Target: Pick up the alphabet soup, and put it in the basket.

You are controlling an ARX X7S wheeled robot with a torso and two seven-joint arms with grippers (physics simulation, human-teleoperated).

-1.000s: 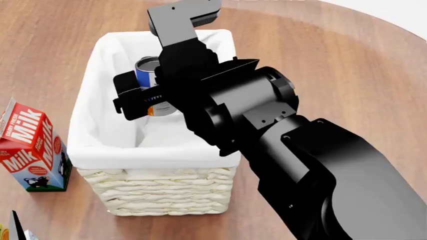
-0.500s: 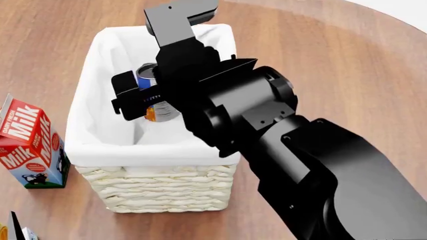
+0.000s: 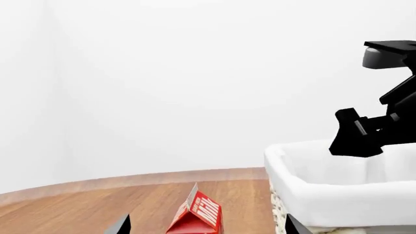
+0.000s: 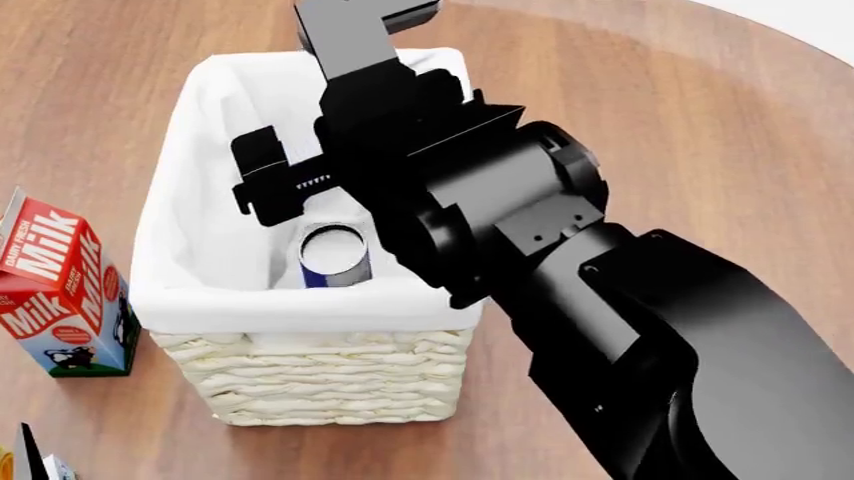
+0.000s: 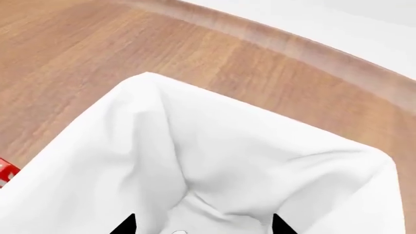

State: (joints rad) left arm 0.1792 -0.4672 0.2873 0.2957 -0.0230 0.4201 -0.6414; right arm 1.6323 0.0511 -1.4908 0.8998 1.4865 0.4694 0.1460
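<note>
The alphabet soup point(image 4: 332, 256), a blue-labelled can with a silvery top, stands upright on the lining inside the basket point(image 4: 334, 385), near its front wall. My right gripper point(image 4: 324, 172) hangs open above the basket with nothing between its fingers. In the right wrist view the right gripper point(image 5: 202, 226) looks down into the basket's white lining point(image 5: 260, 161). My left gripper point(image 3: 206, 228) is open beside the basket point(image 3: 325, 195), with only its two fingertips showing at the frame edge.
A red milk carton point(image 4: 60, 290) stands on the wooden table left of the basket, and shows beyond the left gripper as milk carton point(image 3: 198, 217). Another carton's corner point(image 4: 30, 458) peeks in at the front left. The right arm covers the table to the basket's right.
The can was held in my right gripper above the basket. The gripper has opened and the can now stands on the basket floor. The gripper sits slightly higher.
</note>
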